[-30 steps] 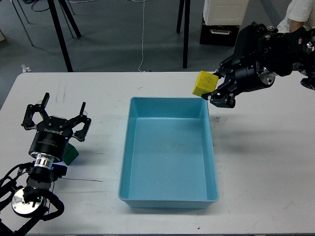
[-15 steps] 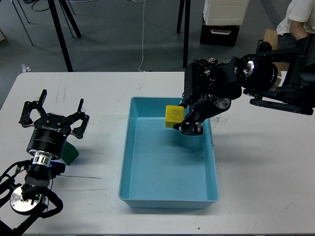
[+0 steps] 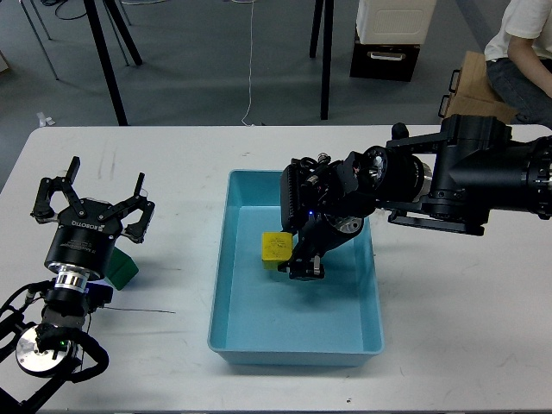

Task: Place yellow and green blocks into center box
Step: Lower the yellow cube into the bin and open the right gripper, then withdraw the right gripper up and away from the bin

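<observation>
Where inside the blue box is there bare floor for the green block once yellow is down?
The light blue plastic box has bare floor along its near half and left strip. The middle is crowded: the right gripper holds the yellow cube there. The small green block sits on the white table under the open left gripper.

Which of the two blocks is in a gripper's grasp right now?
The yellow block: the right gripper holds it low inside the blue box. The green block sits on the table beside the open left gripper, ungrasped.
</observation>
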Available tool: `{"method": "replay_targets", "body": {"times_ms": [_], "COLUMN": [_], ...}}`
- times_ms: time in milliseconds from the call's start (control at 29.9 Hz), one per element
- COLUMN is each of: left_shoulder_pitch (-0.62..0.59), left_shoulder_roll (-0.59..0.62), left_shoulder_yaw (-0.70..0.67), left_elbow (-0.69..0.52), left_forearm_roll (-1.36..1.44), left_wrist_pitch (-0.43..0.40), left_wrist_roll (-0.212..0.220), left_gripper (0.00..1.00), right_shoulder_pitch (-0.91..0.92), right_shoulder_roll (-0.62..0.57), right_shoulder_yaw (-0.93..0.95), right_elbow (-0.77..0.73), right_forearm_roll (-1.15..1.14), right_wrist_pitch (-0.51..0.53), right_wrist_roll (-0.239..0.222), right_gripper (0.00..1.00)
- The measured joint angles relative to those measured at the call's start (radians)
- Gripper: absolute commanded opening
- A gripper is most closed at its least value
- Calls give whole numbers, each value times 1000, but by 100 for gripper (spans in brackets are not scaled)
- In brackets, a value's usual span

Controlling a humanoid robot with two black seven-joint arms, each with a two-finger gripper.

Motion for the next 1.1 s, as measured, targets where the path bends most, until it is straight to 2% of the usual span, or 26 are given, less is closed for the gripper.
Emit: {"method": "replay_targets", "body": {"times_ms": [301,501,601,702,869,1002,1102], "left_shoulder_pitch": [-6,-35,-59,-93,-159,-242,-288], "left_shoulder_roll": [9,90,149,212,294,310,326], "left_shoulder_yaw": [2,5,8,15,18,18,18], "left_elbow": [0,2,6,17,104,234,285], "left_forearm_roll": [4,19,88,221,493,638,746], "left_wrist_pitch": [2,10,28,84,180,187,150], "left_wrist_roll": [0,0,0,0,0,0,0], "left_gripper": [100,100,100,100,100,100,100], "right_shoulder_pitch": [22,77,67,20,-107,-202,-284], "right_shoulder_roll": [-38,-142,-185,-196,-157,-57,-3], "right_shoulder_yaw": [-2,63,182,336,674,906,1047], "right_elbow": [0,7,6,6,6,4,4], "right_forearm_roll": [112,120,121,122,123,123,124], "right_wrist_pitch": [-3,-16,-19,-23,-25,-32,-53], "right_wrist_roll": [0,0,0,0,0,0,0], "right_gripper": [99,99,99,99,99,99,99]}}
